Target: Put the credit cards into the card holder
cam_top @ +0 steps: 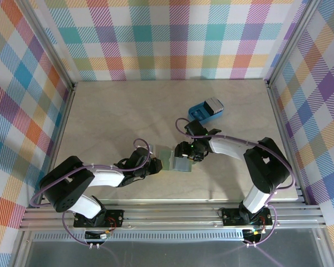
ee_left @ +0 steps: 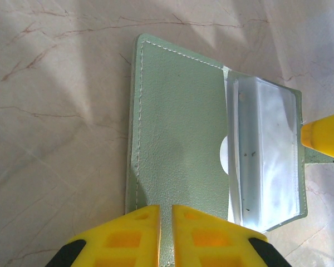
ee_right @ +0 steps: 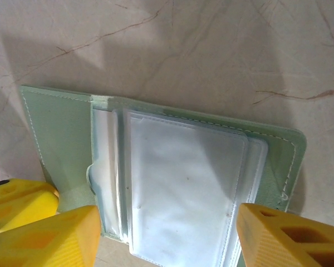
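left fingers [ee_left: 134, 238] over card holder [ee_left: 178, 133] edge

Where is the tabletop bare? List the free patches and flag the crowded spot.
Free: the beige marble-look tabletop from the left wall to the bright blue plastic tray, and the strip between that tray and the right wall. Crowded: the centre, where the left arm and right arm meet over the sage-green soft card holder.

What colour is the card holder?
Pale sage green; the card holder shows best in the left wrist view.
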`<action>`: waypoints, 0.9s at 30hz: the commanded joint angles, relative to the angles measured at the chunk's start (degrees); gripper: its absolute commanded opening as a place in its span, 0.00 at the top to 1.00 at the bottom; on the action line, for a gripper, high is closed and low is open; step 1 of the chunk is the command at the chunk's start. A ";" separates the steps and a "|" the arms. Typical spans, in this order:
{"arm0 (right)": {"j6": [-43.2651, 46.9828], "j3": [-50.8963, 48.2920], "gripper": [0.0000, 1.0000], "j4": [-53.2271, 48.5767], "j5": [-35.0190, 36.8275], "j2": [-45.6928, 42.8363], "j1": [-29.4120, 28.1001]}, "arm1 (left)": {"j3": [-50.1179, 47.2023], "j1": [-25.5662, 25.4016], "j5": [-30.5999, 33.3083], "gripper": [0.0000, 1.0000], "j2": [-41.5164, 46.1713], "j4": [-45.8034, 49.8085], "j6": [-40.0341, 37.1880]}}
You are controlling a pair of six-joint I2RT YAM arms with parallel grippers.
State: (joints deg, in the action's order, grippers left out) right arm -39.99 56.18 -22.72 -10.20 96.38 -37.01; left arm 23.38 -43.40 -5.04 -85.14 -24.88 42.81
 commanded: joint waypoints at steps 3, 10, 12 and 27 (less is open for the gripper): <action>0.45 -0.64 0.34 1.22 -2.07 1.86 0.36 | -1.40 -0.57 -0.16 0.85 -1.34 0.76 0.13; -0.17 -0.81 0.35 2.97 -4.02 2.86 0.47 | -1.57 -0.68 -0.15 0.85 -1.60 0.56 0.34; -0.28 -1.01 0.35 4.00 -4.93 2.78 0.53 | -1.62 -0.72 -0.21 0.85 -1.77 0.32 0.43; -2.01 -1.94 0.39 10.73 -11.28 2.55 0.89 | -2.37 -0.81 -0.41 0.85 -2.40 -0.94 0.94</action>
State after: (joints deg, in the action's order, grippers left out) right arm -41.41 55.05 -14.59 -18.98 98.87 -36.34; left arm 22.63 -43.44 -5.04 -85.84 -27.38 43.11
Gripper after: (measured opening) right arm 0.616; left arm 0.147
